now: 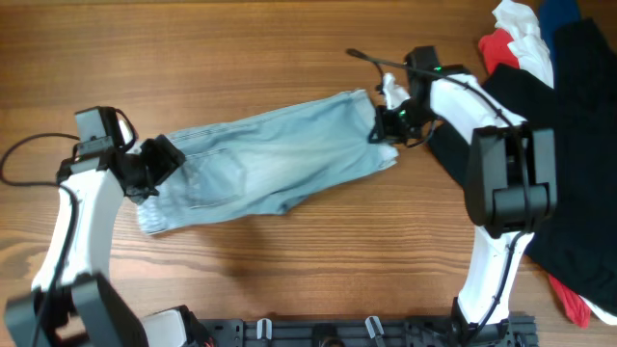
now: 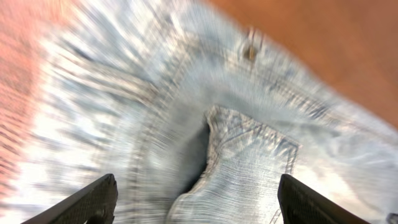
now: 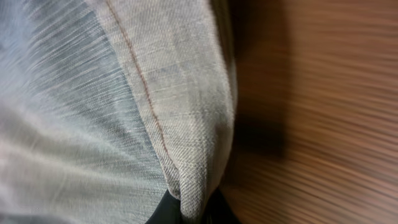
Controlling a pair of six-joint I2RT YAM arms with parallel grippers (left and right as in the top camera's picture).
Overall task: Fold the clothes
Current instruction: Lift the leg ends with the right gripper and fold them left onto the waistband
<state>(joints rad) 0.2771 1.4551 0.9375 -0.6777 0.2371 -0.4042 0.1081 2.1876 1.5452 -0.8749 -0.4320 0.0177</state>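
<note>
Across the middle of the wooden table (image 1: 289,48) we record one pair of denim shorts (image 1: 270,159), light blue and faded, lying slantwise with a back pocket and stitched seams showing. At its left end we note the left gripper (image 1: 162,162), jaws spread wide over the pocket area. At its right end the right gripper (image 1: 386,125) pinches a stitched hem fold.
</note>
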